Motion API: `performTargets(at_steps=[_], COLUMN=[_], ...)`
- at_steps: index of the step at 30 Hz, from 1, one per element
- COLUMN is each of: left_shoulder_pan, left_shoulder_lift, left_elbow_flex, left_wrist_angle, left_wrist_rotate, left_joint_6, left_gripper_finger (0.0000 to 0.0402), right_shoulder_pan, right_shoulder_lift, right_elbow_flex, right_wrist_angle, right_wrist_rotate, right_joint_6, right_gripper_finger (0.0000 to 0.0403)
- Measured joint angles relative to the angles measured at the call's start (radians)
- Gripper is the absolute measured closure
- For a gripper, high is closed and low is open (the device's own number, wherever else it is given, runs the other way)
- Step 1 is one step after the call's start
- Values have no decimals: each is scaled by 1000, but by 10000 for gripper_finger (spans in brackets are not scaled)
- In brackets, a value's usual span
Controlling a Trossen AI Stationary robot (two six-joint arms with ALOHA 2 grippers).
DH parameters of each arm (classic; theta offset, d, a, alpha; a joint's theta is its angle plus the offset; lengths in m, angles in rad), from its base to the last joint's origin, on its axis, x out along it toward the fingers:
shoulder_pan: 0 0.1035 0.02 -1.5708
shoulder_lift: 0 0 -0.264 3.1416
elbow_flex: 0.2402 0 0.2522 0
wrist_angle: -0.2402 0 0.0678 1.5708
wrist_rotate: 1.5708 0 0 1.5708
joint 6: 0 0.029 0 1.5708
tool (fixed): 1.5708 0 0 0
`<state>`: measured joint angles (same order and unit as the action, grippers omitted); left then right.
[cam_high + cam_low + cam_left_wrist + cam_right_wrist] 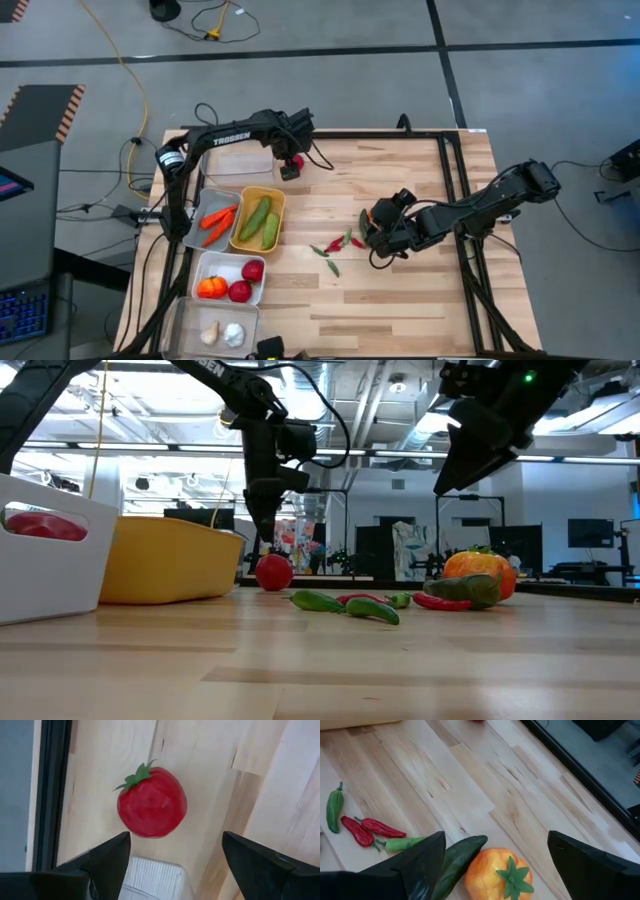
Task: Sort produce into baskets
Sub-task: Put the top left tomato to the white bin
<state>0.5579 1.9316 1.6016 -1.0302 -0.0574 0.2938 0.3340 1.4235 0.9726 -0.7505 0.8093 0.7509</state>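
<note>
My left claw point(291, 166) hangs over the far left of the counter point(400, 300), fingers spread wide and holding nothing. Straight below it, on the bare wood, a red tomato point(151, 802) lies just beside the corner of a clear basket point(240, 160).

My right claw point(375, 232) hovers mid-counter, its fingers wide apart too and empty. Beneath it lie an orange-yellow pepper point(502, 873) and a green cucumber point(458, 862), touching each other. Just beyond them are the small red chillies point(367, 830) and green chillies point(334, 807), loose on the wood.

Along the left edge stand the other baskets: grey point(196, 218) with carrots point(219, 224), yellow point(278, 200) with two cucumbers point(261, 221), white point(205, 266) with two tomatoes point(247, 280) and a pepper point(211, 287), and a clear one point(185, 325) with garlic point(233, 334).
</note>
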Motion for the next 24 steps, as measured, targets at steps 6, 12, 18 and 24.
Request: performTargets(at_steps=[6, 12, 18, 24], left_shoulder_pan=[-1, -1, -2, -2], left_shoulder_lift=[0, 0, 1, 1], left_elbow_flex=[0, 0, 0, 0], left_wrist_angle=[0, 0, 0, 11], left_wrist_rotate=[0, -1, -1, -2], left_joint_6=[-2, -11, -15, -28], left_gripper_finger=[162, 238, 307, 354], right_shoulder_pan=[0, 0, 0, -18], right_shoulder_lift=[0, 0, 0, 0], right_elbow_flex=[0, 0, 0, 0], right_wrist_angle=[3, 3, 7, 31], right_wrist_rotate=[0, 0, 0, -1], right_joint_6=[0, 0, 0, 0], right_gripper_finger=[27, 27, 27, 27])
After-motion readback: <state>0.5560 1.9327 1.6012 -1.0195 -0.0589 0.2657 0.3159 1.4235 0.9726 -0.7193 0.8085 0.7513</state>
